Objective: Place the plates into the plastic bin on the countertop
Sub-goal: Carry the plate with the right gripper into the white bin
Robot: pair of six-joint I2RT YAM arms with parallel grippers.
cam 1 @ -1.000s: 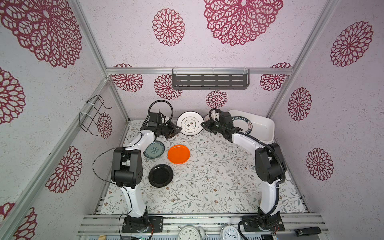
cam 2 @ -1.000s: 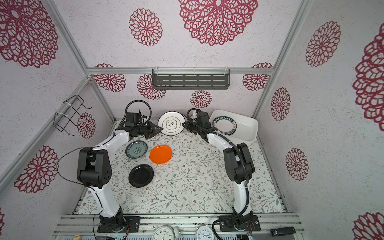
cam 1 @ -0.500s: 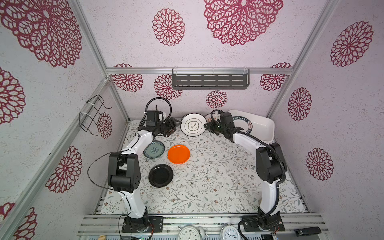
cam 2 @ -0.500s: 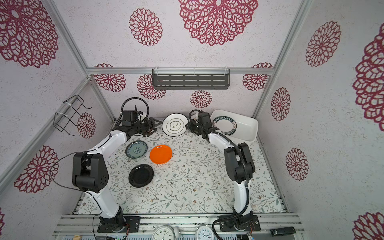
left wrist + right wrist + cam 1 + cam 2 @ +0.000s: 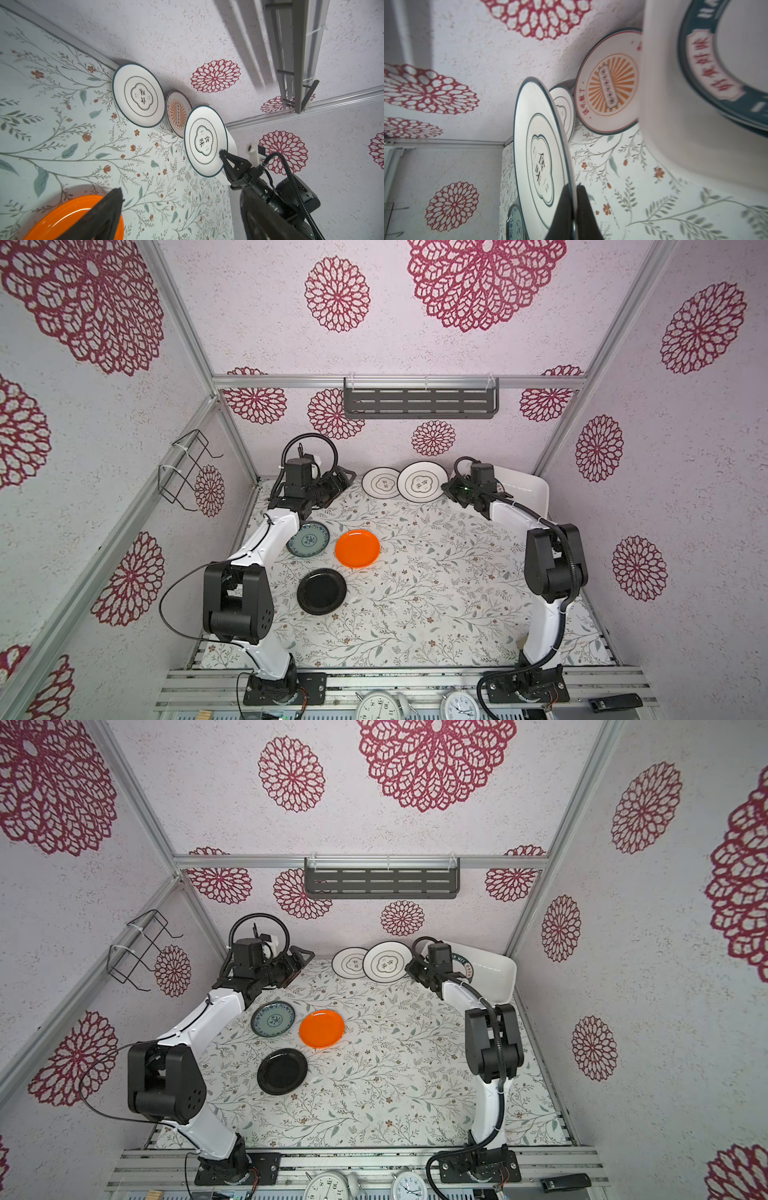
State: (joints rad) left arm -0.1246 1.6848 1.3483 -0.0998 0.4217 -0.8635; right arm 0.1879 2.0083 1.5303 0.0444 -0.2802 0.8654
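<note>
We saw the right pincer (image 5: 572, 188) clenched on the rim of a ringed plate (image 5: 420, 488), which stood on edge. The plastic bin (image 5: 536, 489) lay just beside this pincer, on the side away from the held plate, with a green-rimmed plate (image 5: 708, 83) inside. The left pincer (image 5: 338, 483) stood released and empty, well apart. Whether the held plate touched the countertop (image 5: 436, 572), we could not tell.

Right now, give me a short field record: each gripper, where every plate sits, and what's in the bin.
left gripper: open, empty
right gripper: shut on rim of ringed plate, held tilted beside bin
in bin: green-rimmed plate
leaning on back wall: second ringed plate, sunburst plate
flat on countertop: teal plate, orange plate, black plate
</note>
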